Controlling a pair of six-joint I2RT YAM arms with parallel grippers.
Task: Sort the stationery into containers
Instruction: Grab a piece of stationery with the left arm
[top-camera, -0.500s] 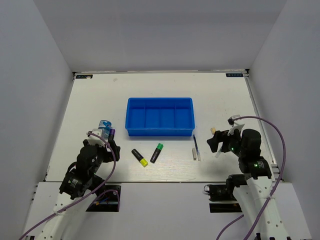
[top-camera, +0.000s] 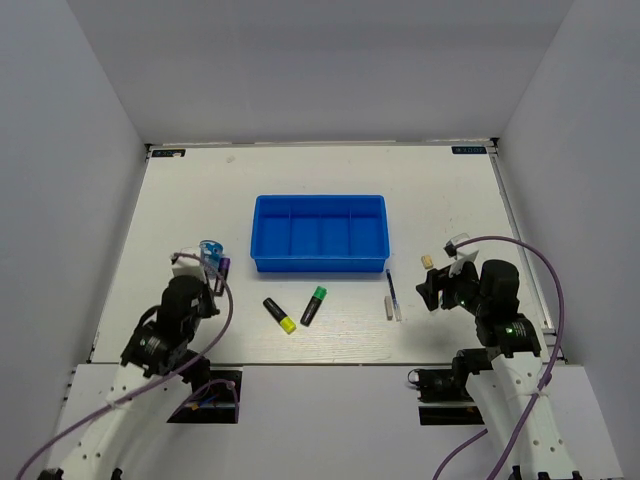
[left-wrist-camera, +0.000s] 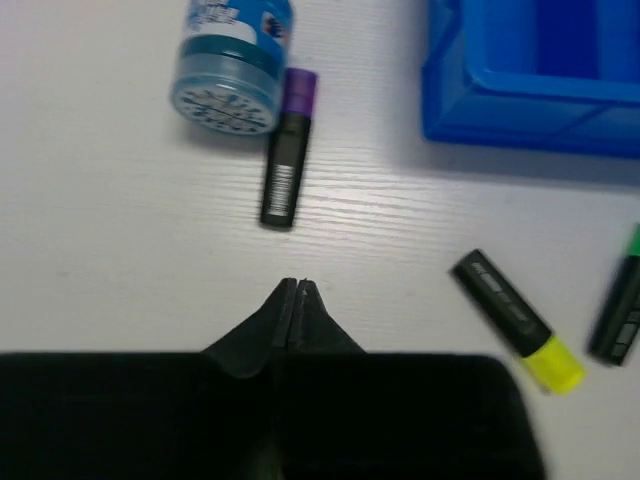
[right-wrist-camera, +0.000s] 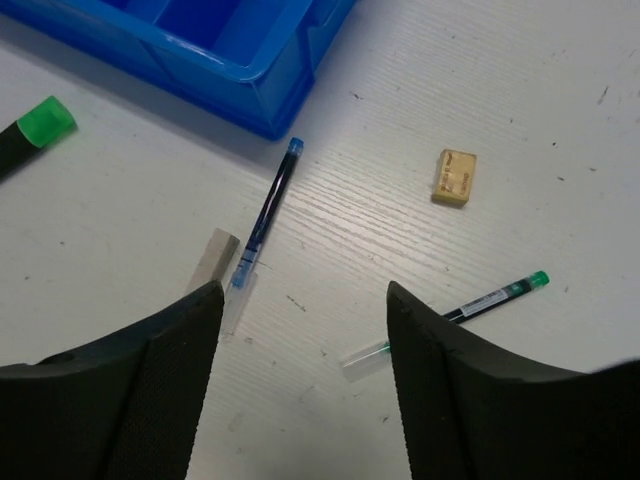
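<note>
My left gripper (left-wrist-camera: 297, 290), spread by the bottle (left-wrist-camera: 232, 60) in the earlier frame, is now pinched shut on nothing, with the bottle and purple highlighter (left-wrist-camera: 288, 150) at its 12 o'clock. My right gripper (right-wrist-camera: 305, 330) hangs open and empty, with the pen (right-wrist-camera: 265, 213) at 11 o'clock. The tray (top-camera: 319, 266) is unfilled, and all the stationery lies loose on the tabletop (top-camera: 180, 200).

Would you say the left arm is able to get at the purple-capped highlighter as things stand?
Probably yes: the purple-capped highlighter lies on bare table just ahead of the left fingers. They are shut, though, so they would need to open first, and the bottle lies right beside its cap end.
</note>
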